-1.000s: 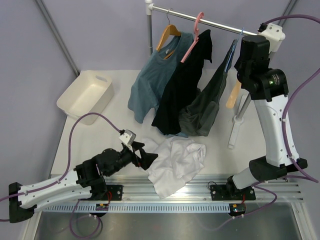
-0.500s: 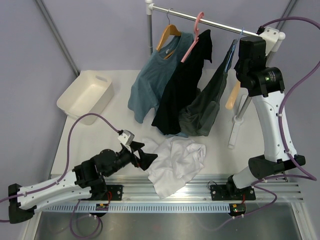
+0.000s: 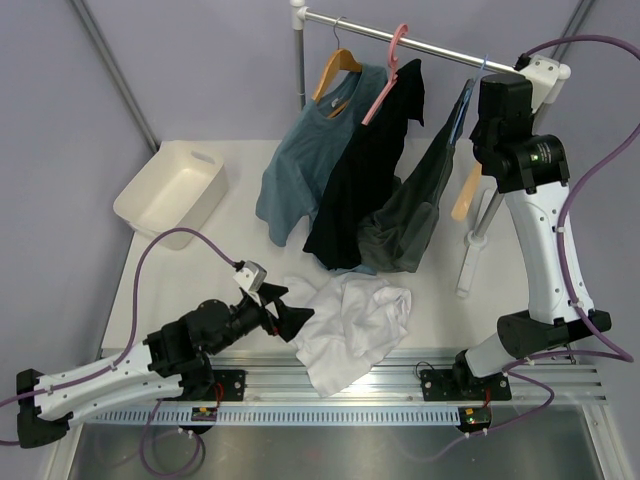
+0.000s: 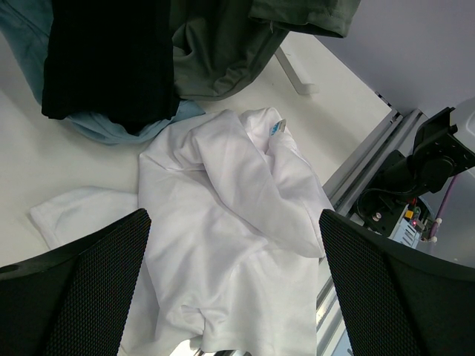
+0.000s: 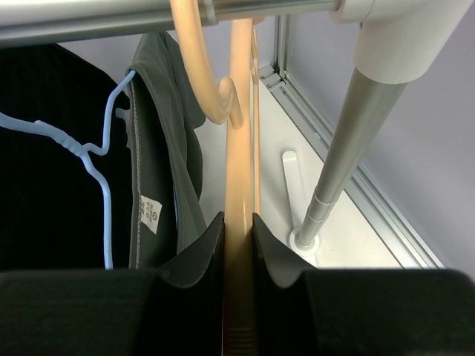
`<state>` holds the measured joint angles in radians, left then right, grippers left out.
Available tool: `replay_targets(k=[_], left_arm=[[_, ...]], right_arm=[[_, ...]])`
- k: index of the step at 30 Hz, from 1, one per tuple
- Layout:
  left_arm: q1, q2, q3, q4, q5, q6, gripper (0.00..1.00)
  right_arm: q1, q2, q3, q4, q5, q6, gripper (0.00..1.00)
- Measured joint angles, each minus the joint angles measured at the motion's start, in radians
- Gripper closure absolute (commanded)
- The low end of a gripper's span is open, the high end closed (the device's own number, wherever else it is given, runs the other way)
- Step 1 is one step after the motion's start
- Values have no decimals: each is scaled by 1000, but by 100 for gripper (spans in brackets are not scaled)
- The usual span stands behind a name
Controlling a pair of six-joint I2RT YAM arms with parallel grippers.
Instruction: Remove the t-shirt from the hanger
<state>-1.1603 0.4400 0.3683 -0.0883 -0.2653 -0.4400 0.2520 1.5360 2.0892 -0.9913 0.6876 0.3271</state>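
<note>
The white t-shirt (image 3: pixel 355 325) lies crumpled on the table near the front rail, free of any hanger; the left wrist view shows it spread below the fingers (image 4: pixel 230 222). My left gripper (image 3: pixel 290 312) hovers at its left edge, open, with nothing between its jaws. The pale beige hanger (image 5: pixel 239 170) hangs bare at the right end of the clothes rail, its hook over the bar. My right gripper (image 5: pixel 239 237) is shut on the hanger's bar. In the top view the hanger's lower end (image 3: pixel 464 196) shows beside the right arm.
A teal shirt (image 3: pixel 300 170), a black shirt (image 3: pixel 365 185) and a dark grey shirt (image 3: pixel 415 215) hang from the rail (image 3: pixel 420 42) and drape onto the table. The rack's right post (image 3: pixel 474 250) stands beside the right arm. A white bin (image 3: pixel 170 190) sits back left.
The right arm has shifted slightly down with the hanger still gripped. The left gripper has hardly moved.
</note>
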Motion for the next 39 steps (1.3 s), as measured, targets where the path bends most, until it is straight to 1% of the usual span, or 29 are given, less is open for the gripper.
replay_targets(k=[4, 12, 13, 14, 15, 16, 18, 19, 20, 22, 23, 28, 29, 34, 39], left_arm=[[0, 0, 0, 0, 0, 0, 1], [0, 0, 0, 0, 1, 1, 1], [0, 0, 0, 0, 1, 1, 1], [0, 0, 0, 0, 1, 1, 1], [0, 0, 0, 0, 1, 1, 1], [0, 0, 0, 0, 1, 1, 1], [0, 0, 0, 0, 1, 1, 1], [0, 0, 0, 0, 1, 2, 1], [0, 0, 0, 0, 2, 2, 1], [0, 0, 0, 0, 4, 3, 1], [0, 0, 0, 0, 4, 3, 1], [0, 0, 0, 0, 7, 3, 1], [0, 0, 0, 0, 7, 3, 1], [0, -2, 0, 0, 6, 5, 1], [0, -31, -5, 0, 3, 6, 1]], right_arm=[[-3, -4, -9, 2, 3, -8, 98], [-11, -17, -36, 13, -2, -21, 97], [-11, -17, -37, 14, -2, -21, 93], [-11, -17, -42, 17, -2, -21, 87], [-12, -17, -46, 19, -3, -20, 79], [-12, -17, -50, 21, -4, -20, 67], [-13, -17, -57, 18, -18, -18, 57], [-13, -17, -59, 11, -24, -18, 42], [-13, -16, -60, 6, -28, -16, 35], [-14, -16, -58, -3, -34, -21, 28], [-14, -16, -56, -8, -36, -22, 21], [-14, -20, -45, -36, -47, -25, 6], [-14, -24, -45, -45, -55, -25, 1], [-14, -76, -33, -132, -119, 0, 1], [-14, -248, -56, -196, -203, 35, 1]])
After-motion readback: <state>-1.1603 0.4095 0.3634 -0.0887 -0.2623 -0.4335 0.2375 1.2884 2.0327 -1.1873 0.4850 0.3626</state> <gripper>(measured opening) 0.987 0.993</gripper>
